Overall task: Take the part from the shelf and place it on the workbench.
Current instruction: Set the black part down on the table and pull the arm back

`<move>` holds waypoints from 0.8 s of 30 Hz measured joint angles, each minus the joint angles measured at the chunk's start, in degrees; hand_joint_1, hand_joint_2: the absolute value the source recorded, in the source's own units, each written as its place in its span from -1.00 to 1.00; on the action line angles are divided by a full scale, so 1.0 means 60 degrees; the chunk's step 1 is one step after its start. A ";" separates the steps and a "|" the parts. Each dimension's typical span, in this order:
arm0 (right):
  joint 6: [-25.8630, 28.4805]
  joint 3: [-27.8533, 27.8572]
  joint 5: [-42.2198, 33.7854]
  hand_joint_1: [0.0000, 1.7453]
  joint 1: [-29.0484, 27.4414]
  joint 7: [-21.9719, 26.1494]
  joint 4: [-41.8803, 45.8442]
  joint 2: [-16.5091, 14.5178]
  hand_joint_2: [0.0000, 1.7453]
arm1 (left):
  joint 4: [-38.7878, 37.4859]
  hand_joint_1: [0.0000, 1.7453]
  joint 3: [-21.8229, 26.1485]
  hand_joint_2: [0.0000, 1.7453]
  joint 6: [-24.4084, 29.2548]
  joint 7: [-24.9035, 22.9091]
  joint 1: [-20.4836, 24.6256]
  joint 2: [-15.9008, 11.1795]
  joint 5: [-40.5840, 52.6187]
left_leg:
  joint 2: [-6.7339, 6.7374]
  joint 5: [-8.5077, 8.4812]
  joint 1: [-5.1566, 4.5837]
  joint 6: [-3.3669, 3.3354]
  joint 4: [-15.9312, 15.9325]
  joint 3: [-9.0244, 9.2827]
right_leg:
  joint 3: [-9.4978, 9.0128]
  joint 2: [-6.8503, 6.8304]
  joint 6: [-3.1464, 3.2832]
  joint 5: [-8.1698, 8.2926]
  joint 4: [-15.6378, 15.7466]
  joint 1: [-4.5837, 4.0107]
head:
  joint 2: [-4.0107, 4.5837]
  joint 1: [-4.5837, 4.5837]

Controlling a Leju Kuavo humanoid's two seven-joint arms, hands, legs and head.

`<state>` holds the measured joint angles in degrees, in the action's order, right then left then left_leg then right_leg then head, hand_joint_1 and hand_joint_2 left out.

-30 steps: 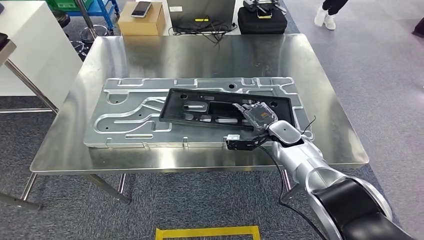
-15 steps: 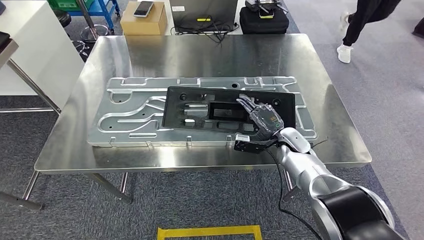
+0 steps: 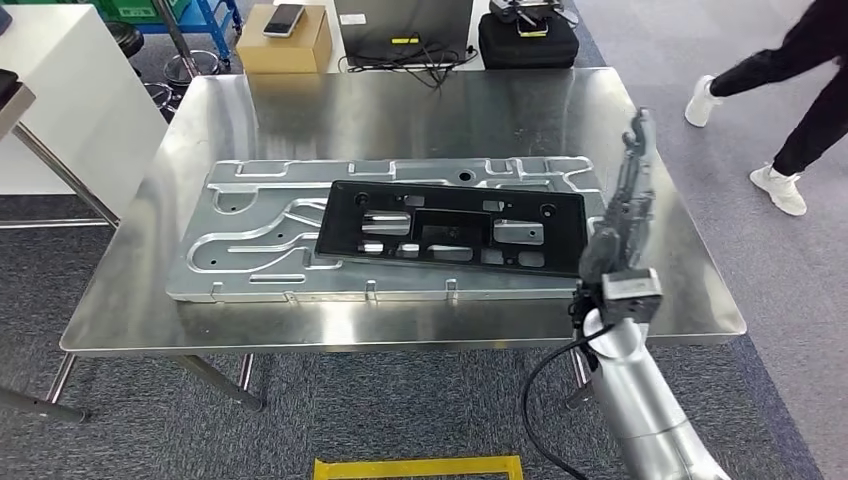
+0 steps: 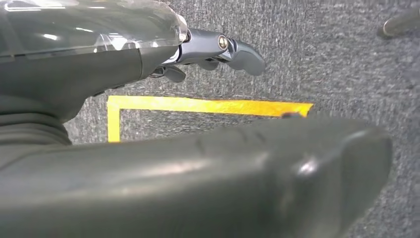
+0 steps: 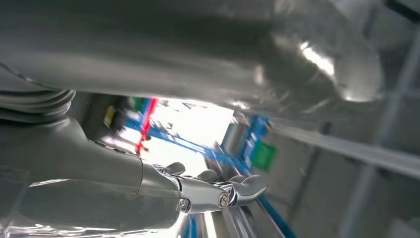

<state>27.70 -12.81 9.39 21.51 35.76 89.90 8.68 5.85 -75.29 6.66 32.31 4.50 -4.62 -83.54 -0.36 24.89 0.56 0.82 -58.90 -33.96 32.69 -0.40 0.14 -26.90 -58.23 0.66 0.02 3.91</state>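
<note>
The black plastic part (image 3: 450,225), a long flat frame with cut-outs, lies on the ribbed silver plate (image 3: 250,235) on the steel workbench (image 3: 400,110). My right hand (image 3: 622,210) is raised off the part near the bench's right front corner, fingers stretched upward and empty. In the right wrist view its fingers (image 5: 218,191) are apart with nothing between them. My left hand (image 4: 213,49) hangs over the carpet and holds nothing, its thick thumb (image 4: 247,173) across the foreground.
Behind the bench stand a cardboard box (image 3: 283,45) with a phone on it, a laptop (image 3: 400,25) and a black bag (image 3: 525,42). A white table (image 3: 70,90) is at the left. A person (image 3: 790,90) walks at the right. Yellow tape (image 3: 415,466) marks the floor.
My right hand let go of the black part, lifted and swung right with its fingers pointing up. The part now lies free on the plate. The person walked across the right.
</note>
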 joint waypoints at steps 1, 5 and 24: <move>-0.0024 0.0275 -0.0061 -1.00 -0.0318 0.0000 0.0509 0.0083 -1.00 | 0.0000 -1.00 0.0056 -1.00 0.0015 0.0016 -0.0028 0.0013 0.0000 | -0.0011 0.0069 -0.0025 -0.0046 0.0065 0.0045 | -0.0002 -0.0014 -0.0051 -0.0012 0.0006 -0.0008 | 0.0000 0.0000; -0.0127 0.1282 -0.0174 -1.00 -0.1334 -0.0001 0.2118 0.0421 -1.00 | 0.0000 -1.00 0.0210 -1.00 0.0032 0.0141 -0.0143 0.0085 0.0000 | 0.0003 0.0035 0.0018 -0.0263 0.0245 0.0121 | 0.0148 0.0023 -0.0230 -0.0400 -0.0427 0.0023 | 0.0000 -0.0003; 0.0423 0.4201 0.0286 -1.00 -0.4533 0.0000 0.3078 0.0623 -1.00 | -0.0001 -1.00 0.0648 -1.00 0.0097 0.0318 -0.0078 0.0275 0.0000 | 0.0001 0.1835 0.0014 0.0116 -0.2494 -0.0729 | 0.0509 0.0002 0.0178 0.0306 -0.0191 0.0040 | 0.0000 0.0000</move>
<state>30.24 12.40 11.11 -5.69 35.76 108.37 12.41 5.84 -71.40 7.25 34.22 4.03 -2.97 -83.54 -0.35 35.90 0.65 1.52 -73.86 -38.33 35.75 -0.38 1.21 -25.06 -59.38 0.90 0.02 3.91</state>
